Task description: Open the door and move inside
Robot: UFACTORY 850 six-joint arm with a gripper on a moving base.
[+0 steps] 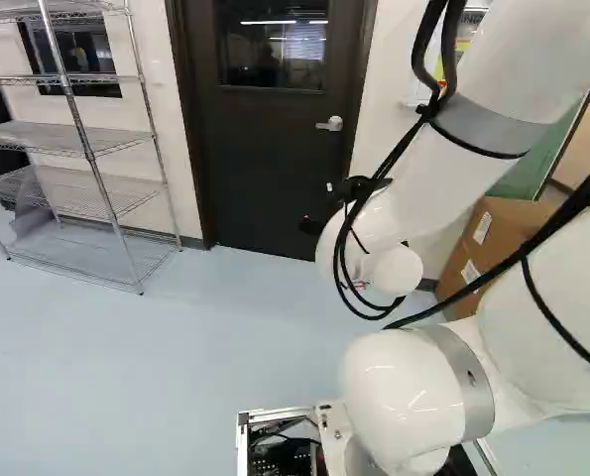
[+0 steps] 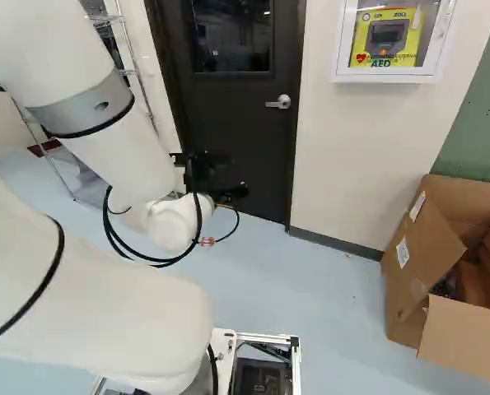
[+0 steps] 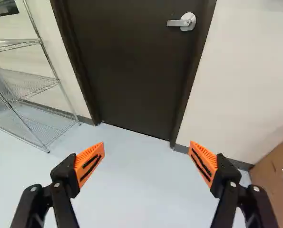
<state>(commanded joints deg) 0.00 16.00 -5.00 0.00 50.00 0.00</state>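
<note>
White arm (image 2: pixel 80 300) is looming nearest us, across the left of the right base view. We are holding our pincer (image 2: pixel 235 174) wide, facing a closed door (image 2: pixel 265 148); its handle (image 2: pixel 283 101) is sitting upper centre, a box (image 2: pixel 422 263) standing right.

Right base view: one door (image 2: pixel 245 136) at twelve o'clock; one handle (image 2: pixel 282 102) and one defibrillator (image 2: pixel 385 37) towards one; one carton (image 2: pixel 422 255) at four. Left base view: one rack (image 1: pixel 84 142) at ten.
</note>
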